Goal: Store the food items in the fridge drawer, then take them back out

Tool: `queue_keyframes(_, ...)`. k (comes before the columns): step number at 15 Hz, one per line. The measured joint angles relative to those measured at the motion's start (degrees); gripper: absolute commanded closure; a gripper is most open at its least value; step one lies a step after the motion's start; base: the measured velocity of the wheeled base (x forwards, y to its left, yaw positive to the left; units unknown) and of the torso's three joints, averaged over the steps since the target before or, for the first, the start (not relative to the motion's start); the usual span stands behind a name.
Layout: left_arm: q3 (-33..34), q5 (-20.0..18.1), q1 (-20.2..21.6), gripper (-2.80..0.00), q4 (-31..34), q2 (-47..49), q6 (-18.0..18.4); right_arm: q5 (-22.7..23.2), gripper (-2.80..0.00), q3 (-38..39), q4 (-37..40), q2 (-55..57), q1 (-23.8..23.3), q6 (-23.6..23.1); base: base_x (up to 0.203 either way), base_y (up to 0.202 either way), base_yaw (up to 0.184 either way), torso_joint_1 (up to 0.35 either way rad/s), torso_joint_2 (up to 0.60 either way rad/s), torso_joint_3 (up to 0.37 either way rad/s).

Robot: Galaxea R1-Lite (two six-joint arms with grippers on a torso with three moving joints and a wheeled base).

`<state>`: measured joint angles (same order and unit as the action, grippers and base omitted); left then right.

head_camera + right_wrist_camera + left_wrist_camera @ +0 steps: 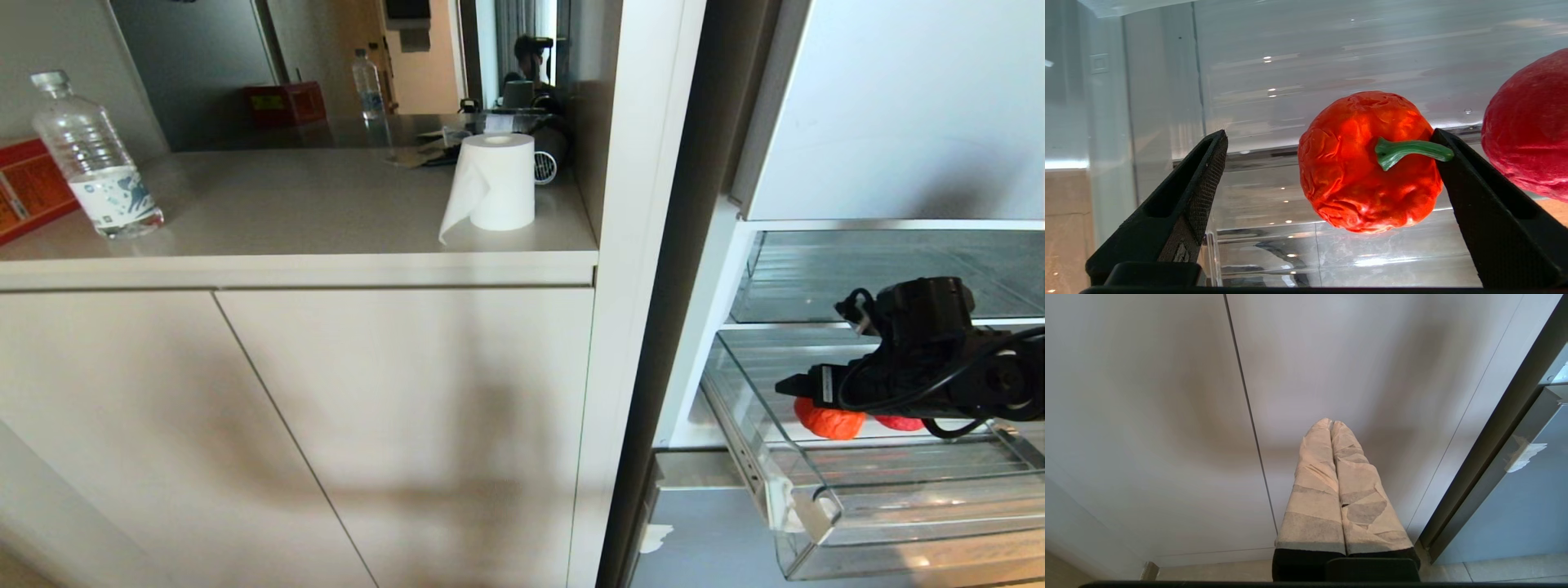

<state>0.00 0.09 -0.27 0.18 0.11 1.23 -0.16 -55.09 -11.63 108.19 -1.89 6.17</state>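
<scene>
As I hung my right hand (1327, 139) over the pulled-out fridge drawer (824, 523), its fingers (1206, 171) stood spread wide and gripped nothing, with the pepper (1367, 161) lying between them, nearer one finger, which seemed to touch or nearly touch the tip of its green stem (1408, 151). I judged the pepper light, its bumpy, wrinkled skin likely to give the ribbed pads some purchase, and perhaps soft enough to dent under a hard squeeze; taking it across its broad middle, clear of the stem, seemed the safer hold. Being round, it could roll on the slick clear floor of the drawer if nudged before both fingers met it. Just beside it lay the apple (1531, 126), red and smoother, which I judged more slippery and best taken across its widest part too. In the head view both foods sat toward the back of the drawer, partly hidden under my arm. My left hand (1331, 424) hung parked low before the cabinet doors (1167, 416), its taped fingers pressed together and empty. Farther off, on the bench (310, 212), stood a paper roll (498, 184) and a water bottle (94, 159) whose blue label I could not read; a red box (24, 192) at the edge carried print too small to make out.
</scene>
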Motion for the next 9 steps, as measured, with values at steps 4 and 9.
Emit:
queue_keyframes(4, 0.0, 0.0, 0.0, 0.00, 0.0, 0.0, 0.0, 0.1, -2.80, 0.2, 0.1, -0.2, 0.0, 0.1, 0.000, 0.000, 0.000, 0.000, 0.00, 0.000)
queue_keyframes(9, 0.0, 0.0, 0.0, 0.00, 0.0, 0.0, 0.0, -0.1, -2.80, 0.8, 0.8, -3.0, -0.1, 0.1, 0.000, 0.000, 0.000, 0.000, 0.00, 0.000)
